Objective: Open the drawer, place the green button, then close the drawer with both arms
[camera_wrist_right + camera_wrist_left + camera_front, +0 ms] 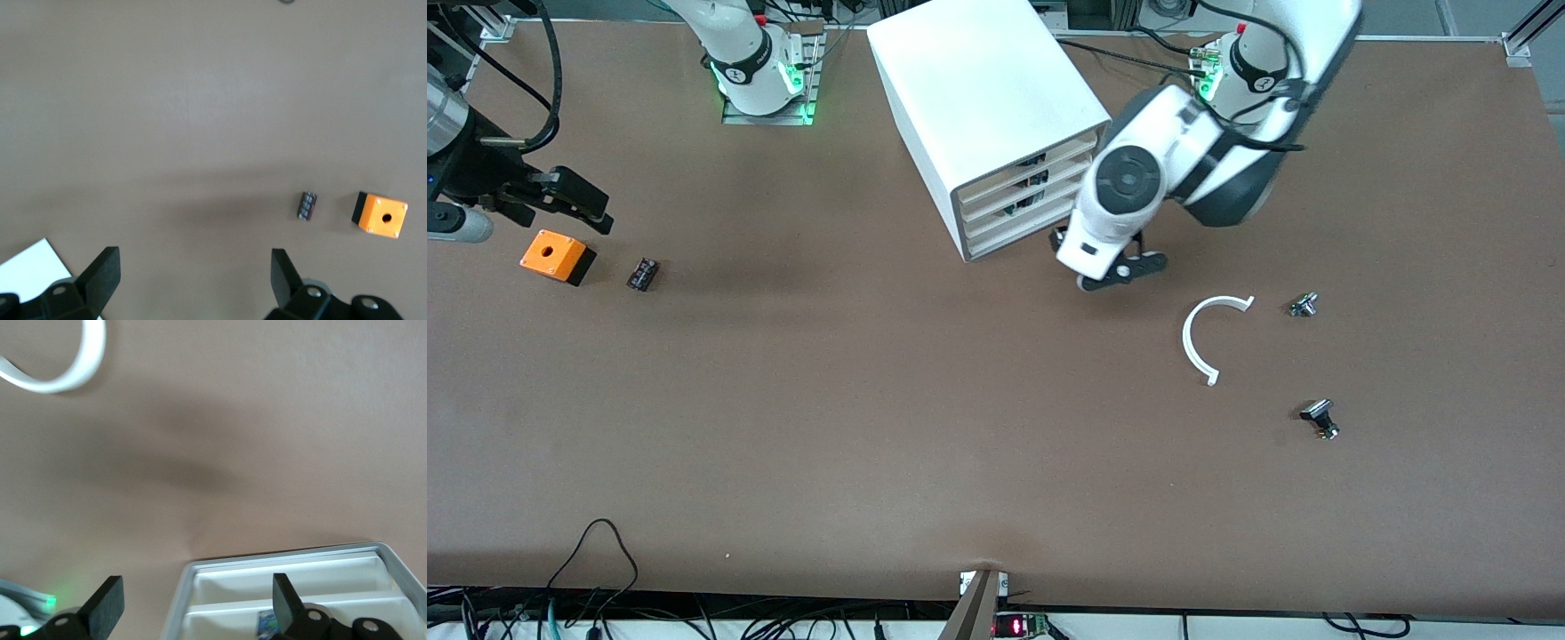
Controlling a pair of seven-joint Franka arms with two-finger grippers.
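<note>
Drawer [1007, 240]: lowest of four, cream front, in a white box cabinet; pushed in, level with those above.
Left arm [1183, 151]: white, black-banded, bent low; left gripper [197, 587] spread wide, just in front of the drawer fronts.
Right gripper [583, 206]: black, spread wide, at the right arm's end of the table.

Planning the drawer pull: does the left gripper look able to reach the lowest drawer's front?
Probably yes: the open left gripper hangs just in front of the lowest drawer, nothing between them.
</note>
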